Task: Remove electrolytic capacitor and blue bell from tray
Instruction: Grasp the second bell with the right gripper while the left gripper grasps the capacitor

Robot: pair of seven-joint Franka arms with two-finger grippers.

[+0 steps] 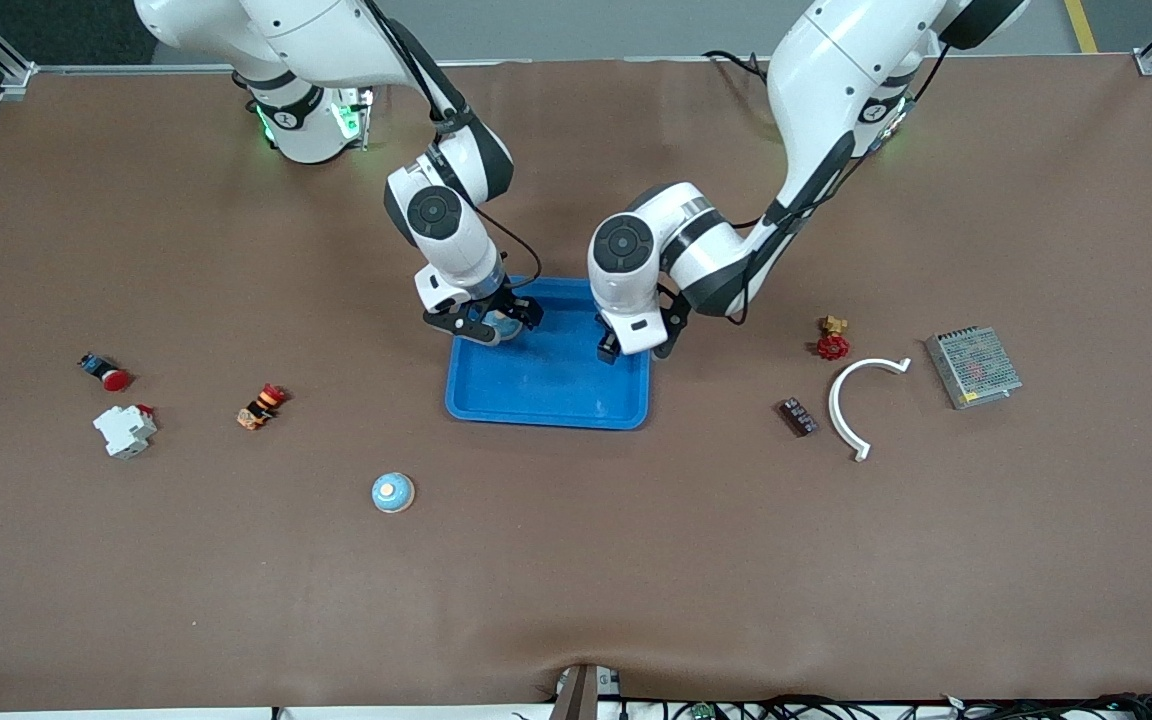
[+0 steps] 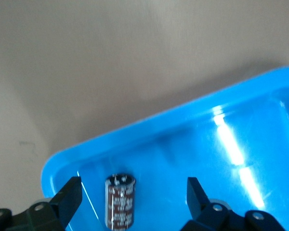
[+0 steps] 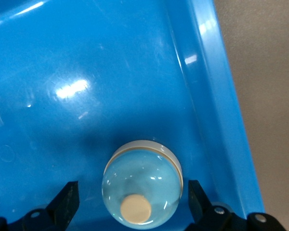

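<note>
A blue tray (image 1: 556,390) sits mid-table. My left gripper (image 1: 636,350) hangs over the tray's edge toward the left arm's end. In the left wrist view it (image 2: 132,198) is open, and a dark brown capacitor (image 2: 119,201) lies in the tray (image 2: 159,126) between the fingers, touching neither. My right gripper (image 1: 484,325) is over the tray corner toward the right arm's end. It (image 3: 132,199) is open around a pale blue bell (image 3: 142,190) with a cream button, which rests on the tray floor (image 3: 86,120) with a gap on each side. This bell (image 1: 503,325) partly shows under the fingers.
A second pale blue bell (image 1: 393,492) stands on the table nearer the camera. Toward the right arm's end lie a red button (image 1: 108,373), a white breaker (image 1: 124,430) and an orange part (image 1: 261,406). Toward the left arm's end lie a red valve (image 1: 833,341), dark block (image 1: 798,416), white curved piece (image 1: 840,427) and power supply (image 1: 973,366).
</note>
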